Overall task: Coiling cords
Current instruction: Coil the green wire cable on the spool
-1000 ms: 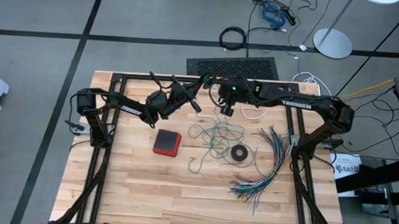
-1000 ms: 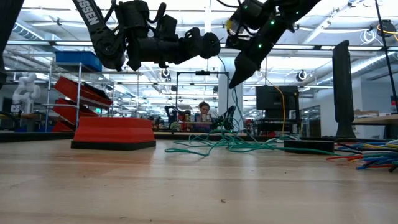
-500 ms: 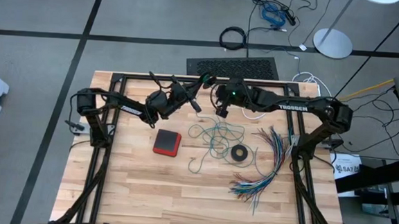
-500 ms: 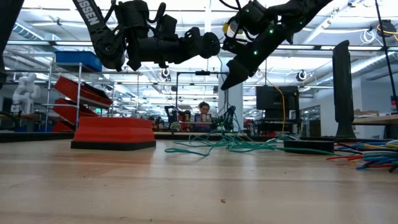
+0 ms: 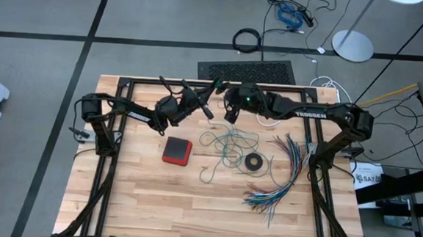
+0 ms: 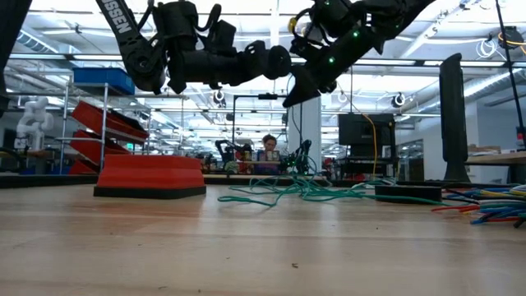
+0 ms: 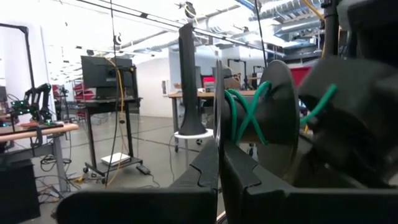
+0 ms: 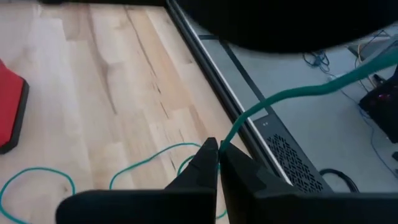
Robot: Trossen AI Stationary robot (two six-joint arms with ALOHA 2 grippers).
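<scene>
Two cords were involved, and only the thin teal-green cord [image 5: 228,145] was in work. Nearest the low camera, its loose slack lay tangled on the wooden table [image 5: 140,195], between the flat red block [image 5: 177,151] and the small black ring [image 5: 253,162], so it could feed upward freely. Above that pile I held the right gripper [image 8: 217,152] with its fingers pressed together on the strand, which curved slackly from the fingertips, presumably to guide it for winding. Close beside it, the left gripper [image 7: 219,155] sat raised with its fingers together; several green turns [image 7: 245,115] crossed on a dark round part ahead of them. I judged this arm served as the winding post. Farther back, the thin white cord [image 5: 270,122] lay near the table's far edge, untouched.
</scene>
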